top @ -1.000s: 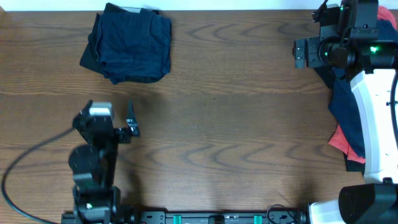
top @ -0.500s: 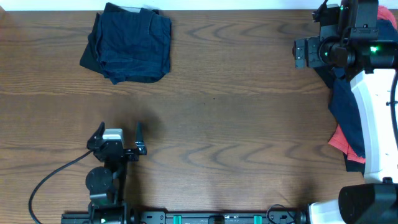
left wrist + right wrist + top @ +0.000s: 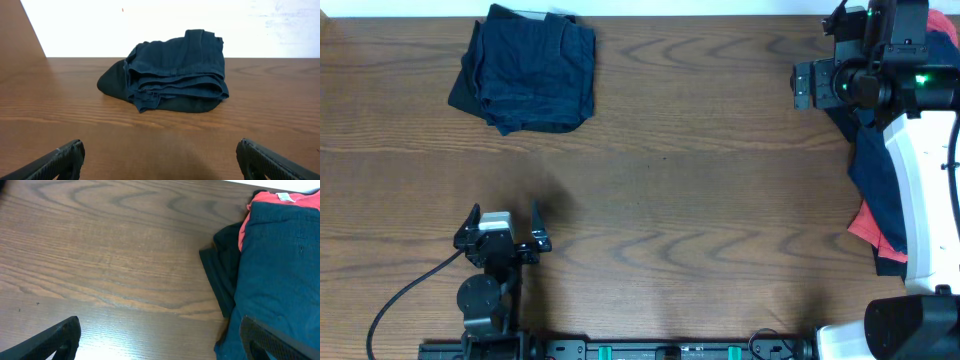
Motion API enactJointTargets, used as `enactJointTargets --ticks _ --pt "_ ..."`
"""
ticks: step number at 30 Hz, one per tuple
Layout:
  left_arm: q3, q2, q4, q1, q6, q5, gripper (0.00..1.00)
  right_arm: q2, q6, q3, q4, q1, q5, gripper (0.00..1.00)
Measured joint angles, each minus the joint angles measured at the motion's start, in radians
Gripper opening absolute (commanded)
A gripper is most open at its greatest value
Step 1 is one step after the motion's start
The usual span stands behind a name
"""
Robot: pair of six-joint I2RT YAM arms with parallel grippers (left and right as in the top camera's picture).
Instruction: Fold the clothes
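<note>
1. From overhead, we see the left hand (image 3: pixel 504 211) low at the near-left of the bench (image 3: pixel 700 200). Its jaws are spread wide with nothing between them, and a black cable (image 3: pixel 390 295) loops from it toward the near edge. A folded navy stack (image 3: pixel 530 75) lies at the far-left corner, well apart from that hand, with only bare wood between them. The right hand (image 3: pixel 803 85) hangs at the far right, just beside the unfolded pile (image 3: pixel 875 185). The white right arm (image 3: pixel 925 190) covers much of that pile, and a coral-red item (image 3: pixel 865 225) peeks out at the pile's near side.
2. In the left wrist view, the left hand (image 3: pixel 162 160) shows only its two dark fingertips (image 3: pixel 62 159) at the bottom corners, far apart and holding nothing. The folded navy stack (image 3: pixel 175 70) sits straight ahead by the bench's far edge, its layered hems facing us.
3. In the right wrist view, the right hand (image 3: pixel 160 340) is likewise wide open and empty. On the right, the unfolded pile (image 3: pixel 280 255) shows navy cloth on top. The coral-red item (image 3: pixel 275 197) lies under the navy cloth at the far end. A black piece (image 3: pixel 222 275) juts out from the pile's left side.
</note>
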Motion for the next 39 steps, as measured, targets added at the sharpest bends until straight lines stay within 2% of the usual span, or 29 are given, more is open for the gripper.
enactJointTargets --ticks 39 --pt "0.0 -0.029 0.0 0.0 0.0 -0.003 0.98 0.0 0.0 0.0 0.0 0.0 0.0 0.99"
